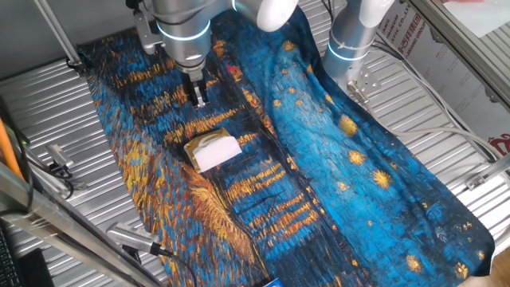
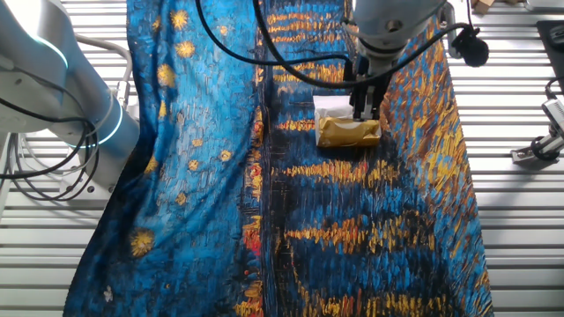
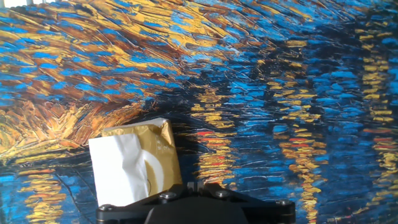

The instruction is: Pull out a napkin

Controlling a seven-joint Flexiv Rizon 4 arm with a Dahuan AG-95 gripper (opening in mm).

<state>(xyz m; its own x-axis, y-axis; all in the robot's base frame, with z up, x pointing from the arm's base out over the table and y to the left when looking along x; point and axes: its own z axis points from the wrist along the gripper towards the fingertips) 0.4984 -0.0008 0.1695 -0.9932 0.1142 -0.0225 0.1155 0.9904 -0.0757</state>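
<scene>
**Fingers hang above the packet, napkin showing at its mouth**

The napkin (image 1: 217,153) lies near the middle of the table (image 1: 446,135), on a cloth (image 1: 335,159) painted in blue and gold swirls. It is white and a little creased, and it sticks out of a shiny gold packet (image 1: 204,143), covering most of the packet's top. In one fixed view the packet's gold edge shows at about 10 o'clock from the napkin. In the other fixed view the gold packet (image 2: 349,131) faces the camera and only a strip of the napkin (image 2: 331,106) shows behind it, at about 11 o'clock.

The gripper (image 1: 198,100) points straight down, its dark fingers (image 1: 196,90) close together with only a thin gap between them; nothing is held. In one fixed view it stands at 12 o'clock from the packet, clear of it. In the other fixed view the fingers (image 2: 365,99) overlap the packet's upper edge, and I cannot tell whether they touch it.

In the hand view the napkin (image 3: 124,165) and packet (image 3: 163,155) sit at about 8 o'clock from the picture's middle, just above the black body of the hand.

A second arm (image 2: 62,79) stands at the table's edge, off the cloth.
</scene>
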